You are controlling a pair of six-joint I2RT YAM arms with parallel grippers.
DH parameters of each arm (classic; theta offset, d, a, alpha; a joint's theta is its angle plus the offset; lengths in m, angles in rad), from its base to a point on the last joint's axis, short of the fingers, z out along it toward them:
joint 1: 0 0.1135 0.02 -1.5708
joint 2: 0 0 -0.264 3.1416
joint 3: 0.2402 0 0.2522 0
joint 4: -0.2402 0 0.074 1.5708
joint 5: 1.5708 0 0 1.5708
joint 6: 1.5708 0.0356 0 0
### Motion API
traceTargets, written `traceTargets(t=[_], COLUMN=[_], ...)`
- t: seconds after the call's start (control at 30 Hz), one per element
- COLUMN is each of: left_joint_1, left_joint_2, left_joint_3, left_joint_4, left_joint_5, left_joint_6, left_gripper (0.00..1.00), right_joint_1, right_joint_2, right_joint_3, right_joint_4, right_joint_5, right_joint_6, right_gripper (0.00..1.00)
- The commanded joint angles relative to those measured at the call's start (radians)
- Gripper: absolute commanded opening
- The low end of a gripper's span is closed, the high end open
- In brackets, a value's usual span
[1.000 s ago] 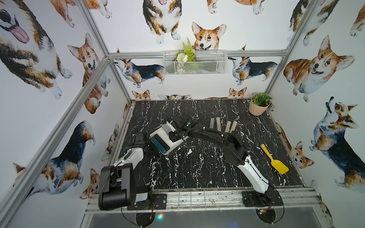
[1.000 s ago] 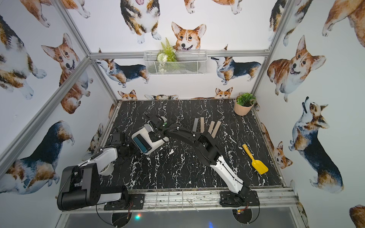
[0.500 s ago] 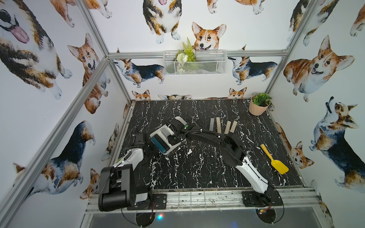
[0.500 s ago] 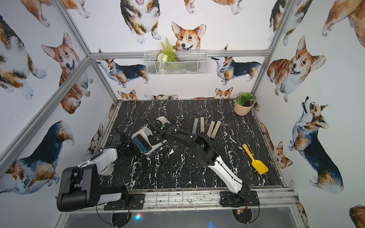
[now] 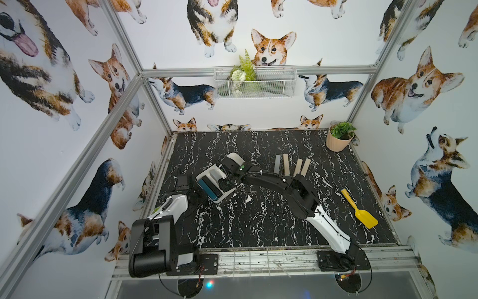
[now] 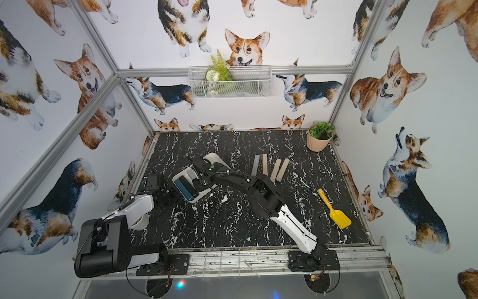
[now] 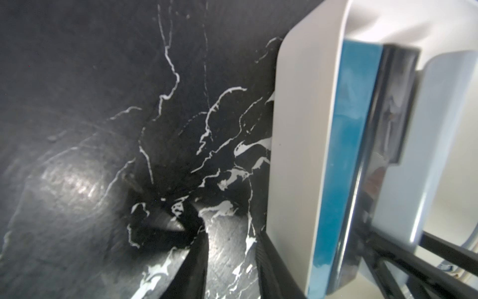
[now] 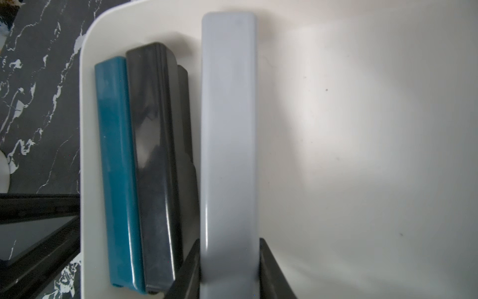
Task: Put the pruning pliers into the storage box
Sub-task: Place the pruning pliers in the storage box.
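Two pliers (image 8: 116,168) in box (image 8: 336,129), four outside; right gripper (image 8: 229,242) clamps one, left gripper (image 7: 222,233) ajar.

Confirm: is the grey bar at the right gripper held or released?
Held: the right gripper clamps the grey bar from both sides, over the storage box.

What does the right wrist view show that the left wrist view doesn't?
Only right wrist: a wide stretch of the bare floor of the box. Only left wrist: the tips of the left jaws, open and empty, beside the box's outer wall. Both: a grey bar clamped in the right jaws, part of the left jaws, teal bar and black bar side by side in the box, plus the table.
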Motion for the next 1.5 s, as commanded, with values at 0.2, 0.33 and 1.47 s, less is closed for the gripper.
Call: traceTargets(t=[0.2,0.33,1.47], left_joint_1=[0.0,0.0,0.0], left_joint_2=[0.011,0.011,0.006], left_joint_3=[0.005,0.003,-0.011], left_joint_4=[0.007,0.006,0.013], left_joint_5=[0.008,0.007,0.005], left_joint_6=[-0.002,-0.002,-0.002], left_gripper=[0.35,0.35,0.35], right_joint_1=[0.004,0.004,0.007], right_joint_2=[0.029,0.033,-0.068], right_joint_3=[0.03,0.03,-0.09], right_joint_4=[-0.009,-0.009,0.094], right_joint_5=[-0.008,-0.004,-0.025], right_joint_6=[-0.011,-0.009,-0.026], right_gripper=[0.0,0.0,0.44])
